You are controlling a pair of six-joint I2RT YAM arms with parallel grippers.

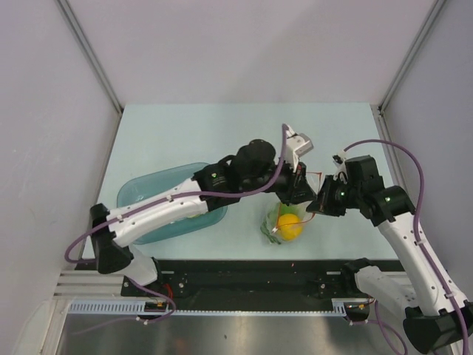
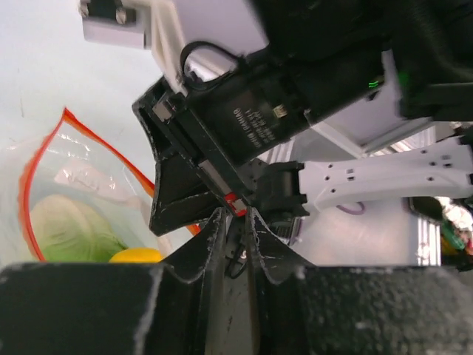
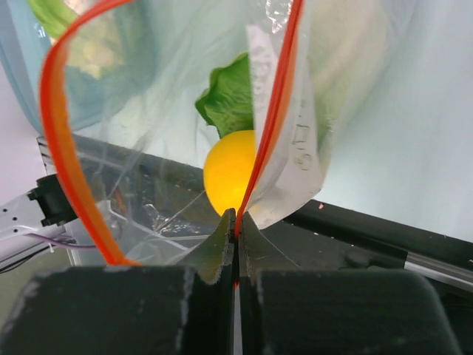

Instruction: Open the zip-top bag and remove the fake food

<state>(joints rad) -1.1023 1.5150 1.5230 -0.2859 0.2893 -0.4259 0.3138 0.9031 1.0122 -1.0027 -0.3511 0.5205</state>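
Pinches zip strip (image 3: 275,111) of zip-top bag (image 3: 148,89) in right gripper (image 3: 236,216), fake food (image 3: 229,177) just beyond. Faces left gripper (image 2: 235,213) tip-to-tip, narrowly parted; cannot tell hold on opposite lip.

Both arms are reaching inward above the zip-top bag (image 3: 148,111); the right gripper (image 3: 236,214) is pinching its rim, the left gripper (image 2: 235,214) is hovering nearly closed beside it

A teal plastic tray (image 1: 144,191) sits on the pale mint surface (image 1: 222,133), at about eight o'clock from the surface's middle and near its left edge. Grey wall panels (image 1: 244,44) close in the far side and both flanks. An aluminium post (image 1: 89,55) slants at ten o'clock, a second post (image 1: 412,55) at two o'clock. A black rail (image 1: 251,272) runs along the near edge at six o'clock.
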